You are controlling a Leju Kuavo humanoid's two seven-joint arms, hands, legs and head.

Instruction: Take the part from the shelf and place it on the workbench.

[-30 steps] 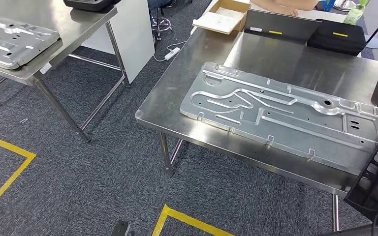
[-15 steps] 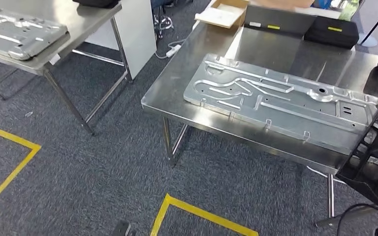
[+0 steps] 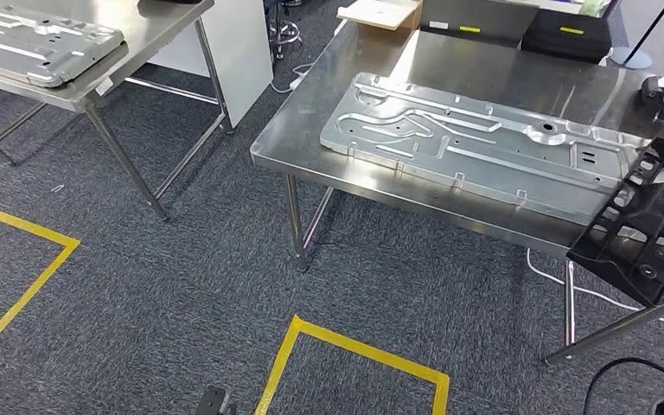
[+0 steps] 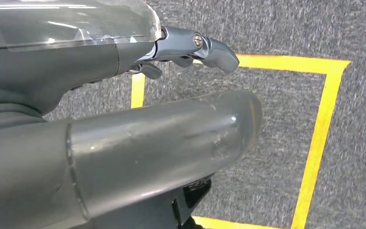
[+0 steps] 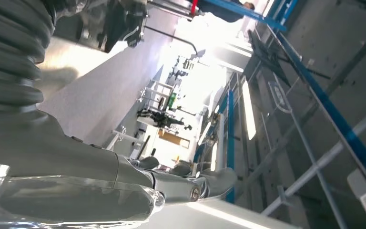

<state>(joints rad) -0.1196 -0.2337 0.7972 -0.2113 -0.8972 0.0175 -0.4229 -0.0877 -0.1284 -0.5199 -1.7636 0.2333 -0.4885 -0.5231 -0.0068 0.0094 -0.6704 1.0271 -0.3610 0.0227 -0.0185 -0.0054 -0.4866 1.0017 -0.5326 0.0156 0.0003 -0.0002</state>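
Closer now, the black part (image 3: 648, 233) overhangs the surface (image 3: 380, 186) edge; my left hand (image 4: 124, 109) hangs empty, fingers apart; my right hand (image 5: 124, 186) grip: cannot tell

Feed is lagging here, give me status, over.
Left hand empty, hanging over floor. Right hand: grip unclear. Black part tilted at workbench's near right corner, not seen set down. Big metal panel covers part of the bench.

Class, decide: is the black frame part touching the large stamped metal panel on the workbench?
Cannot tell. In the head view the black frame part overlaps the stamped metal panel at its corner, with no contact or gap plain.
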